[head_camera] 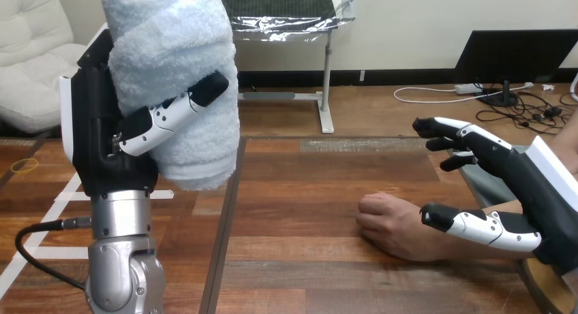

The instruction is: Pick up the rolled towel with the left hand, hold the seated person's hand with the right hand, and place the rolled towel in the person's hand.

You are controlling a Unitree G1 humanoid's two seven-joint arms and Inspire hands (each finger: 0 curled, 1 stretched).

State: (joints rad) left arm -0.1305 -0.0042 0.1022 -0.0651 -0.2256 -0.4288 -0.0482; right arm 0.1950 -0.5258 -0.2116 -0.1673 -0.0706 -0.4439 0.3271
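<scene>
My left hand (102, 123) is raised high at the view's left, shut on the rolled towel (174, 69), a thick white roll held upright with the thumb pressed across its front. The person's hand (388, 222) rests on the table (293, 259) at the right as a loose fist, knuckles pointing left. My right hand (538, 191) is open over the person's wrist. Its fingers (457, 133) stretch out above and beyond the wrist, and its thumb (477, 225) reaches along the near side. Neither is curled round the wrist. The fingers don't touch it, and I cannot tell whether the thumb does.
The table's left edge (228, 212) runs from the far corner down to the view's bottom, just right of my left arm. A rounded wooden edge (545, 290) shows at the bottom right corner under my right forearm.
</scene>
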